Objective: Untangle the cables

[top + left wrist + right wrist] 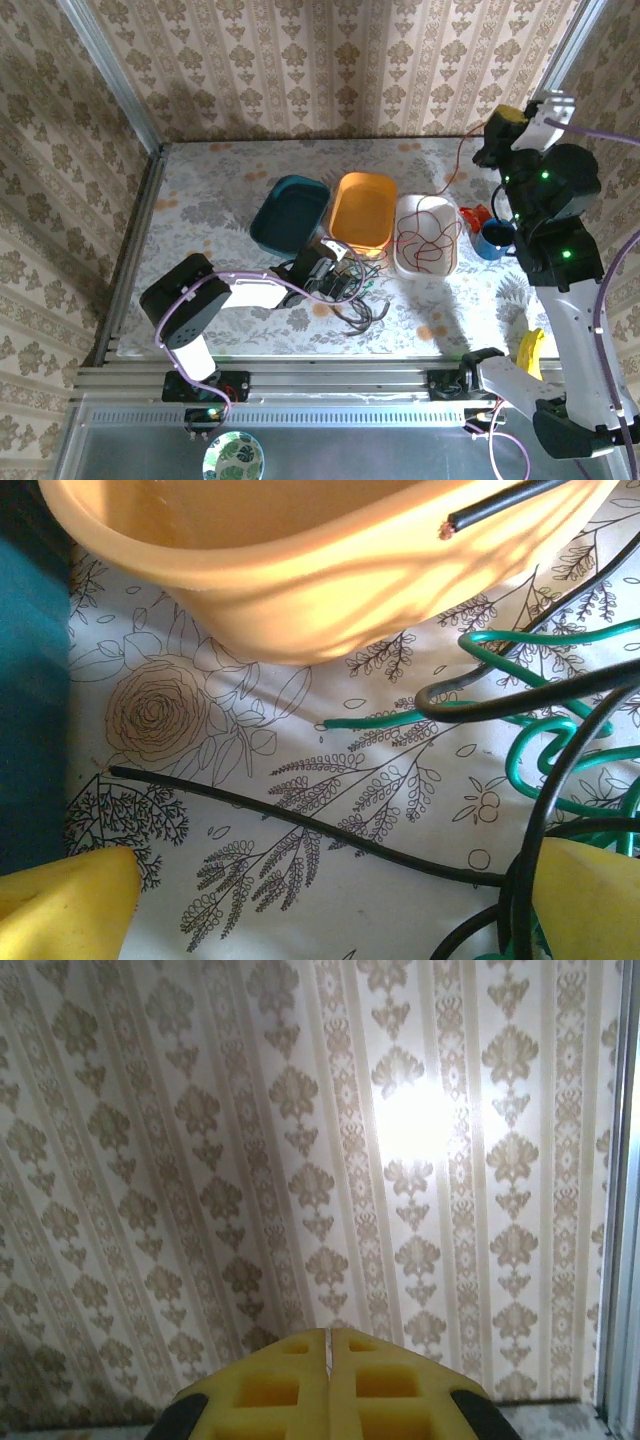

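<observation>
The left tool (330,910) hangs low over the floral worktop (250,780). Its yellow fingers are spread wide and straddle a thin black cable (300,823) beside loops of green cable (390,720), near the orange plastic tray (300,590). The right tool (329,1350) is pressed closed, high by the wall. A thin red cable (430,238) lies coiled in the white tray (399,235), with one strand climbing toward that tool. Sorting looks midway. The next move is for the right tool to bring the red cable down by the white tray and let go.

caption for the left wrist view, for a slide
Open left gripper over black cables and green cables on the floral table, beside the orange tub.
</observation>
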